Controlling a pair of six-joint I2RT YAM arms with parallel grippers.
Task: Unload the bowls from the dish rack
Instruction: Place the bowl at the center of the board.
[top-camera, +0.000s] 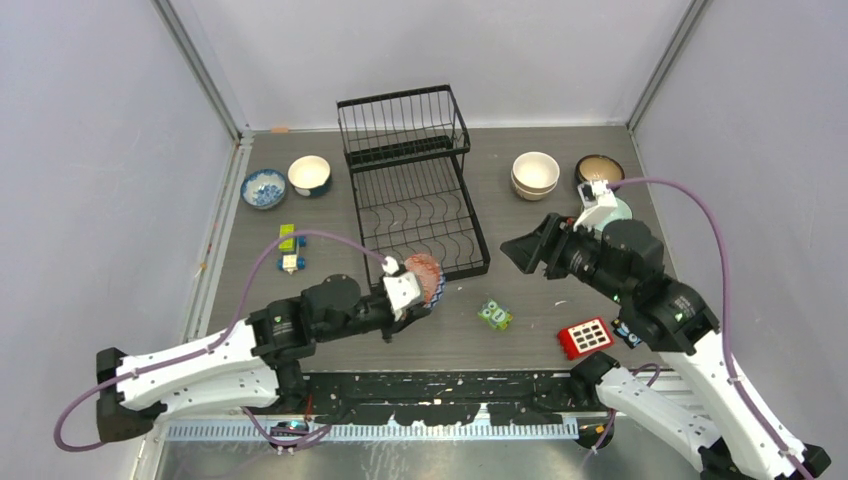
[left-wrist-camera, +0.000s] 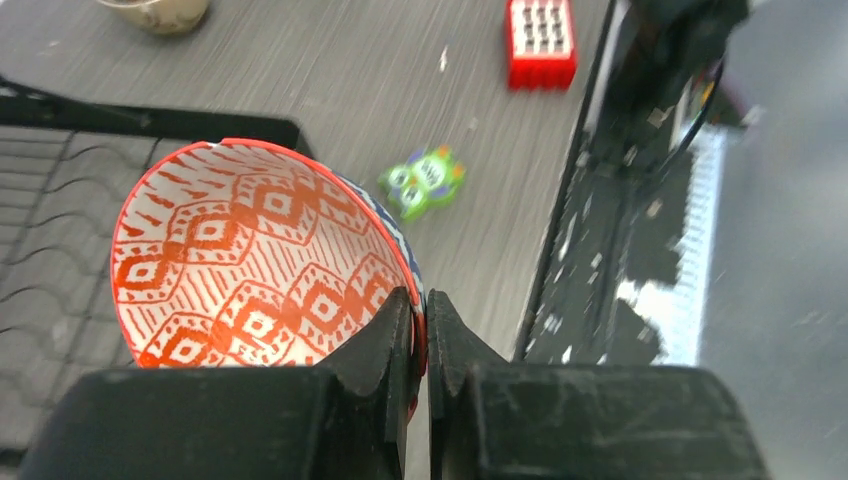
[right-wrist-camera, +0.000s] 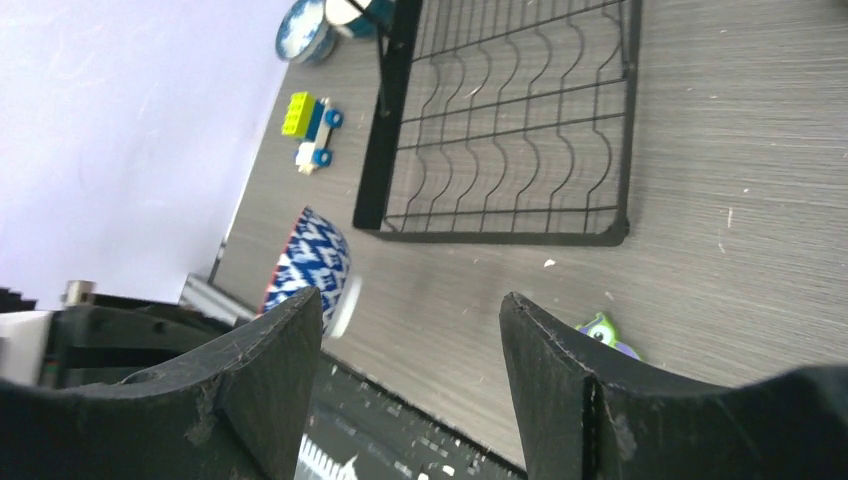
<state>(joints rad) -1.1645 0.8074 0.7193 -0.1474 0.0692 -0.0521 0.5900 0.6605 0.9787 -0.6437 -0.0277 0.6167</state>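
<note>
Top view: found left gripper (top-camera: 421, 288) clamped on red-patterned bowl (top-camera: 426, 270) by its rim, centre frame, at dish rack (top-camera: 415, 195) lower edge; found right gripper (top-camera: 514, 250) gaping, empty, right of centre. Left wrist: confirmed rim pinched, lower centre. Right wrist: sighted red-patterned bowl centre left, below dish rack corner.

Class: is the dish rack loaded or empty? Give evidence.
Empty: the dish rack shows bare wires on both tiers. The red patterned bowl is pinched in the left gripper, outside it.
</note>
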